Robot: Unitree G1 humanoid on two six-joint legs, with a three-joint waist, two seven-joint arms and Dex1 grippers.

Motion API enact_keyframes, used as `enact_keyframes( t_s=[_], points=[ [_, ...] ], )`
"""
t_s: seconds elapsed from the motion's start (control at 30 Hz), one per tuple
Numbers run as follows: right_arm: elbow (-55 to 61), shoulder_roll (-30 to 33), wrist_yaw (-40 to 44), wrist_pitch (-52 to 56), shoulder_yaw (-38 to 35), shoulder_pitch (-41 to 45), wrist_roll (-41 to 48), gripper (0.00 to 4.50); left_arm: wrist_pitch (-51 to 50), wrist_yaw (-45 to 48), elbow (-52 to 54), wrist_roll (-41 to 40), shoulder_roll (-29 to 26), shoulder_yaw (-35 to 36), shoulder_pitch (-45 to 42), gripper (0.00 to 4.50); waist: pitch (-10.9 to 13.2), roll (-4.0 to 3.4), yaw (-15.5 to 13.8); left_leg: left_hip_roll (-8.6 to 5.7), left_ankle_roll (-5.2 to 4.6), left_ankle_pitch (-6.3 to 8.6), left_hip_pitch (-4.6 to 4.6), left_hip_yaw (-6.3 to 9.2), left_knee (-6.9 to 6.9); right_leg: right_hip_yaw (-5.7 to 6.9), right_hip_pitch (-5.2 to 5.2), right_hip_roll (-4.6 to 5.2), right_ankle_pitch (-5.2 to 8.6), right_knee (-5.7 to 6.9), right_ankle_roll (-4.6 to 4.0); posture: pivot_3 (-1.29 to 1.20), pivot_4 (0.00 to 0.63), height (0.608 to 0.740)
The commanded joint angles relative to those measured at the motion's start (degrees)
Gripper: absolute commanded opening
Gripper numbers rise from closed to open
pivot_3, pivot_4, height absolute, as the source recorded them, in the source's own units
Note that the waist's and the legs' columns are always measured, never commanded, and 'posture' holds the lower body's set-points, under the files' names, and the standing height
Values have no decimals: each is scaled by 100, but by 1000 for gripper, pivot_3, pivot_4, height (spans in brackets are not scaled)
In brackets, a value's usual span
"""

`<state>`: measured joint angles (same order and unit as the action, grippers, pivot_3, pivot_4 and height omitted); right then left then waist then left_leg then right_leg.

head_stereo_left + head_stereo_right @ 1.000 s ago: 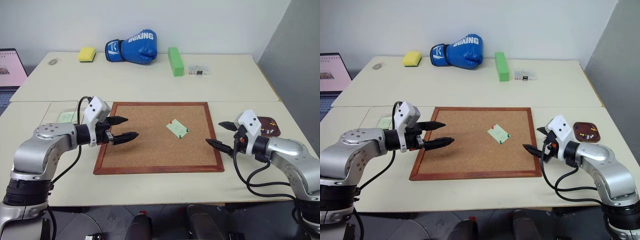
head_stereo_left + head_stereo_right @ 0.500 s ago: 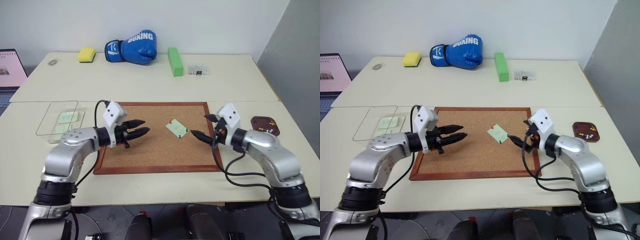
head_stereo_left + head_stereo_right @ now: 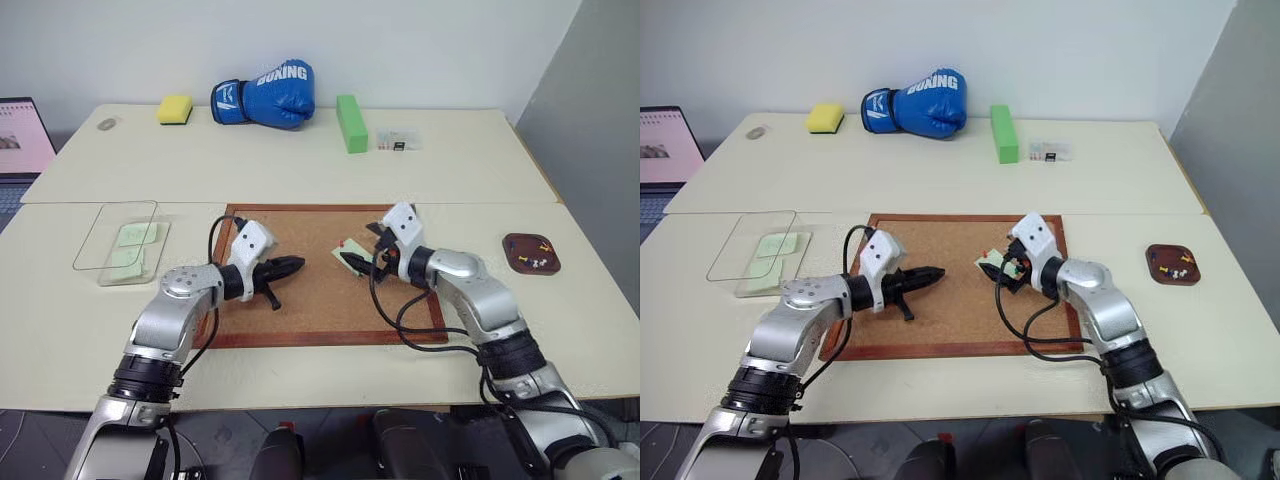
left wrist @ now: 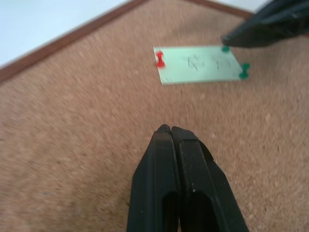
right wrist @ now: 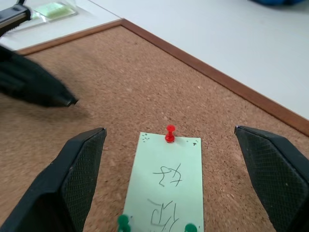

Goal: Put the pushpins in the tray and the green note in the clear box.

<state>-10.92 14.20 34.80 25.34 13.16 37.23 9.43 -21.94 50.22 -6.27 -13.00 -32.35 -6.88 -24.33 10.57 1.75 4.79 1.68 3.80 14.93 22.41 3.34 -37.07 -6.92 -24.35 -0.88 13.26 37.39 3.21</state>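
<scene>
Pale green rectangular paper note (image 5: pixel 164 186) pinned near the middle of the wood-framed corkboard (image 3: pixel 300 310).

The note looks thin and light and may tear, so the red pin (image 5: pixel 170 134) and green pins (image 4: pixel 245 70) should be pulled by their heads first. Its scribble is unreadable. The right gripper (image 5: pixel 174 159) stands wide open around it; the left gripper (image 4: pixel 168 133) is clenched, empty, nearby. The blue glove (image 3: pixel 265 92) reads "BOXING".

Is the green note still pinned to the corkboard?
Pinned: the green note lies flat on the corkboard, with a red pushpin and green pushpins along its edges.
</scene>
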Motion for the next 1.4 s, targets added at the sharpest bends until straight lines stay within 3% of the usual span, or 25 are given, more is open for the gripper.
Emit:
enact_keyframes(
  t_s=[0.03, 0.27, 0.37, 0.9, 1.07, 1.4],
  points=[
    [-454, -221, 34, -266, -23, 365, -95, 4500, 140, 90, -132, 300, -137, -173, 24, 29, -1, 1, 1, 0, 0, 0, -2, 1, 0, 2, 0, 0, 0, 7, -1, 0, 150, 740],
    [-1775, -584, 90, -815, 146, 974, -507, 4500, 64, 144, -63, 326, -165, -111, -75, 29, -1, 0, 33, -1, 0, 0, -49, -3, 1, -4, 17, -3, 18, 45, 20, 0, 150, 740],
    [-2195, -665, 45, -1043, 147, 1144, -643, 4070, 40, 143, 11, 335, -199, -73, -54, 0, -1, 0, 39, -1, 0, -1, -51, -4, 0, -6, 18, -3, 20, 52, 23, 0, 150, 740],
    [-2853, -838, 100, -1436, 58, 1416, -862, 831, 118, 90, -137, 421, -284, -28, -148, 0, -1, 0, 99, 0, 0, -1, -54, -3, 0, -7, 16, -4, 17, 58, 16, 0, 150, 740],
    [-2977, -842, 115, -1437, 101, 1447, -935, 4, 127, 74, -126, 440, -288, -21, -143, 0, -1, 0, 129, -1, 0, -1, -54, -3, 0, -7, 17, -4, 19, 58, 21, 0, 150, 740],
    [-2264, -935, 275, -1404, -362, 1389, -434, 4, 113, 48, -137, 494, -301, -3, -133, 0, 0, -2, 143, -1, 0, -2, -52, -2, 0, -7, 16, -4, 18, 59, 20, 0, 150, 740]
  ],
)
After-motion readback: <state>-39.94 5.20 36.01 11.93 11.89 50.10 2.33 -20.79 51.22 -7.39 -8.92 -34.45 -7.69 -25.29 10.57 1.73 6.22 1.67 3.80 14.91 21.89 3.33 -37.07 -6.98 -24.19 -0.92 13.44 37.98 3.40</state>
